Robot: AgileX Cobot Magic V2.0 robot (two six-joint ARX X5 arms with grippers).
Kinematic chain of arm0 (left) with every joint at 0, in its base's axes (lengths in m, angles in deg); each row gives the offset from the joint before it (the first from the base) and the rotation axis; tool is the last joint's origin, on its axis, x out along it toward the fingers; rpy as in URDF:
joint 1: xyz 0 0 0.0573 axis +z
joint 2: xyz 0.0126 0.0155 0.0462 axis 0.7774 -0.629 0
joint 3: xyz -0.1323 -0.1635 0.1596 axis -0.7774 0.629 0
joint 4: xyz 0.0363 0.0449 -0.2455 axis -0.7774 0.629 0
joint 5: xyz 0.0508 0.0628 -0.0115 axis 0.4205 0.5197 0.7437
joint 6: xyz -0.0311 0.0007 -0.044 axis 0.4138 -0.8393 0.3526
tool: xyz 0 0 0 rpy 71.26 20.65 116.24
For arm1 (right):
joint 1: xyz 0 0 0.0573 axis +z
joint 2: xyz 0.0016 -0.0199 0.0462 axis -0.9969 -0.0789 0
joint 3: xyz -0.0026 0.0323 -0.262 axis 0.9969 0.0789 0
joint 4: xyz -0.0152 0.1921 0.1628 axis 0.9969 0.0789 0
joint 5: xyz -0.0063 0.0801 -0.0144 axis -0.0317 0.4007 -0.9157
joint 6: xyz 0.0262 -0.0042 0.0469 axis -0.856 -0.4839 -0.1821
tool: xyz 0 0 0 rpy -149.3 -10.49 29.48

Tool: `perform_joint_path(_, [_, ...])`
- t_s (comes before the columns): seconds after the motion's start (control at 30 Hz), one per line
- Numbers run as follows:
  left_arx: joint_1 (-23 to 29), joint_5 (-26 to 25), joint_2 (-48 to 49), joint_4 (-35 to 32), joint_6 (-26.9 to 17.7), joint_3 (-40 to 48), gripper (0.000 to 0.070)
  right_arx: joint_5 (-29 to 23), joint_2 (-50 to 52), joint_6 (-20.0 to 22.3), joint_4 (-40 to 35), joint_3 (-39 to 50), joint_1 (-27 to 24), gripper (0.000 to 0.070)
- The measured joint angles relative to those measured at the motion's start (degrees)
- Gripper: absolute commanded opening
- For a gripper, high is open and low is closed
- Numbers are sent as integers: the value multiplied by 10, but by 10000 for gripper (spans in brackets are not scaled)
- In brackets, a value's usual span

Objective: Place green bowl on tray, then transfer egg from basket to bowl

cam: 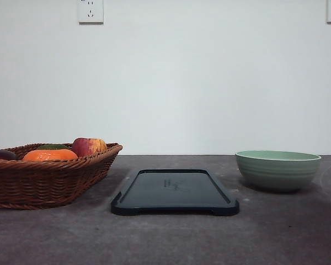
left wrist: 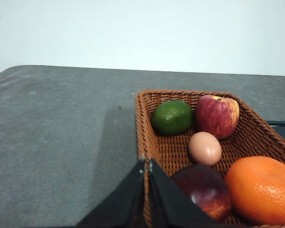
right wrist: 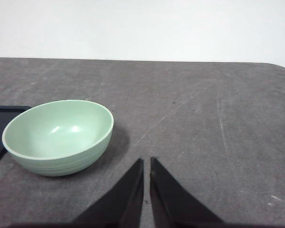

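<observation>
Black left gripper [left wrist: 147, 164] and right gripper [right wrist: 147, 164] fingers meet, holding nothing. Beyond them the egg [left wrist: 205, 148] lies in the basket [left wrist: 141, 123], wedged among fruit; the green bowl [cam: 277, 169] stands right of the bare tray [cam: 175, 190]. A rim pinch could tip it.

Sage-green bowl [cam: 278, 170] sits upright at right, apart from the dark tray [cam: 175, 191] at centre. Wicker basket [cam: 44, 179] at left holds the brownish egg [left wrist: 205, 148].
</observation>
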Motion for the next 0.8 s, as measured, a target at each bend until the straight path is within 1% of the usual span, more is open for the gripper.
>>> perform_joint_path(0.23, [0, 0, 0, 0, 1, 0, 0, 0, 0, 0, 0, 0, 0, 16])
perform_joint_path(0.33, [0, 0, 0, -2, 24, 0, 0, 0, 0, 0, 0, 0, 0, 16])
perform_joint_path(0.43, [0, 0, 0, -4, 84, 0, 0, 4, 0, -11, 0, 0, 0, 16])
perform_joint_path(0.5, [0, 0, 0, -4, 139, 0, 0, 5, 0, -29, 0, 0, 0, 15])
perform_joint_path(0.63, [0, 0, 0, -4, 266, 0, 0, 5, 0, -88, -6, 0, 0, 14])
perform_joint_path(0.7, [0, 0, 0, -5, 318, 0, 0, 5, 0, -120, -21, 0, 0, 14])
perform_joint_path(0.73, [0, 0, 0, -8, 337, 0, 0, 5, 0, -133, -32, 0, 0, 14])
perform_joint_path(0.8, [0, 0, 0, -22, 359, 0, 0, 5, 0, -151, -64, 0, 0, 14])
